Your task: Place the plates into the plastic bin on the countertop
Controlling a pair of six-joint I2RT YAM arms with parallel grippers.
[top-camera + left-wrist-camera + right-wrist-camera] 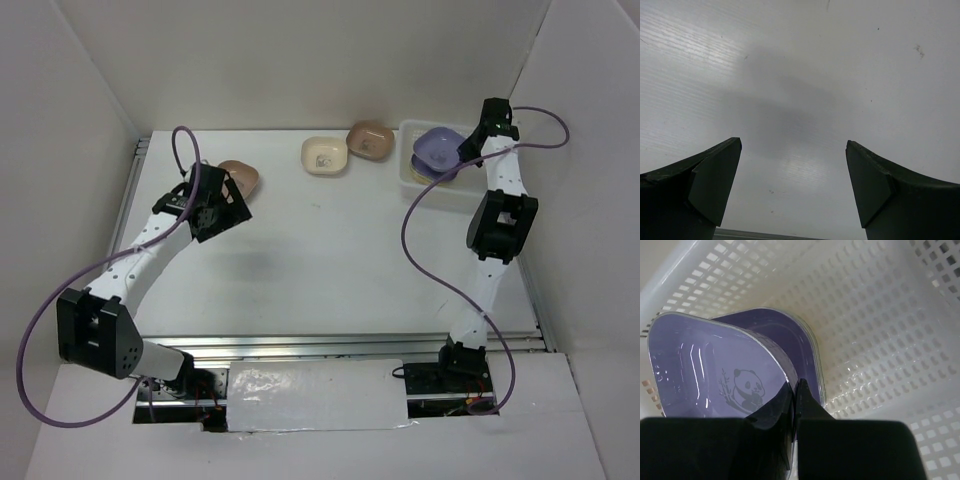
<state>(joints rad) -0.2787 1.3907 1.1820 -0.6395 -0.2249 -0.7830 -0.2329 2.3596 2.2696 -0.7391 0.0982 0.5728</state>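
Observation:
My right gripper (796,390) is shut on the rim of a lilac plate (700,370) with a panda print, held tilted inside the white plastic bin (880,330). Another lilac plate (805,345) lies in the bin below it. In the top view the held lilac plate (437,147) sits over the bin (408,175) at the back right, with the right gripper (467,150) at its edge. A cream plate (325,155) and a brown plate (371,140) sit left of the bin. An orange-brown plate (243,177) lies beside my left gripper (222,205), which is open and empty above the countertop (805,75).
White walls enclose the countertop (330,260) on three sides. A metal rail (330,345) runs along the near edge and another along the left edge. A purple cable loops from each arm.

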